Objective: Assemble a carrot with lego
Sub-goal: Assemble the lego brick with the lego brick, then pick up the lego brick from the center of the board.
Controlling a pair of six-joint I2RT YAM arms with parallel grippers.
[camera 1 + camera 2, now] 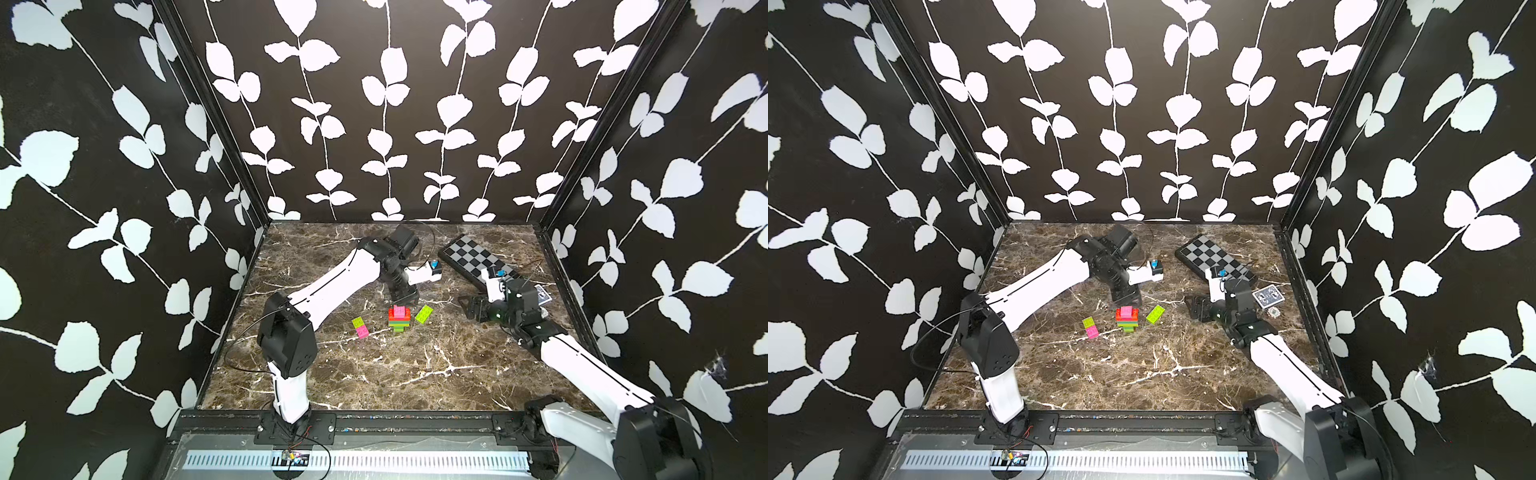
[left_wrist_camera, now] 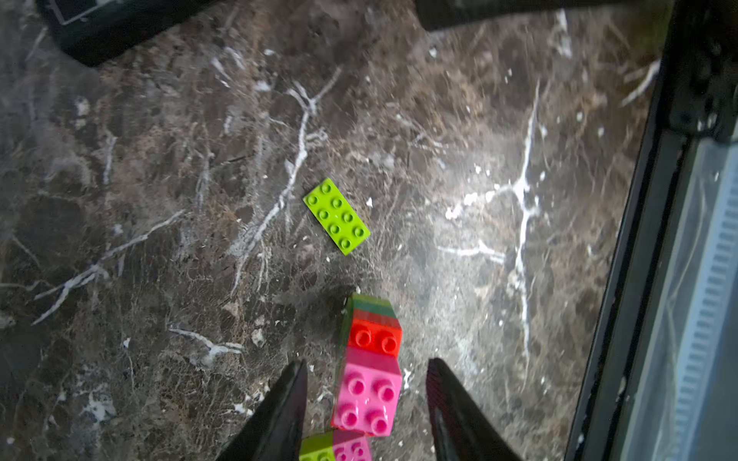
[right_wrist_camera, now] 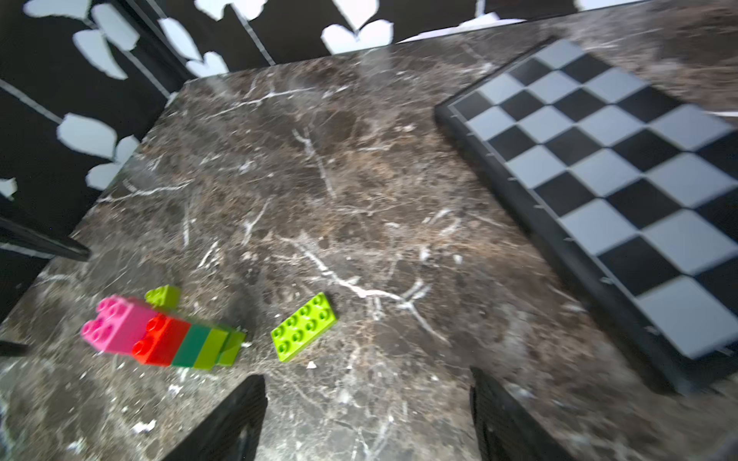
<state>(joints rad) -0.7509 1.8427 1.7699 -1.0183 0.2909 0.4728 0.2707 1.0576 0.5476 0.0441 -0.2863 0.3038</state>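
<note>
The carrot is a striped stack in the middle of the marble table, with a pink brick on top, then orange-red, dark green and lime. My left gripper points down over it, open, one finger on each side of the pink brick with a gap on both sides. Loose lego lies around: a flat lime plate to its right and a lime-and-pink pair to its left. My right gripper hovers open and empty, right of the plate.
A black-and-grey checkered board lies at the back right, partly under my right wrist. A deck of cards sits beside it near the right wall. Leaf-patterned walls close in three sides of the table.
</note>
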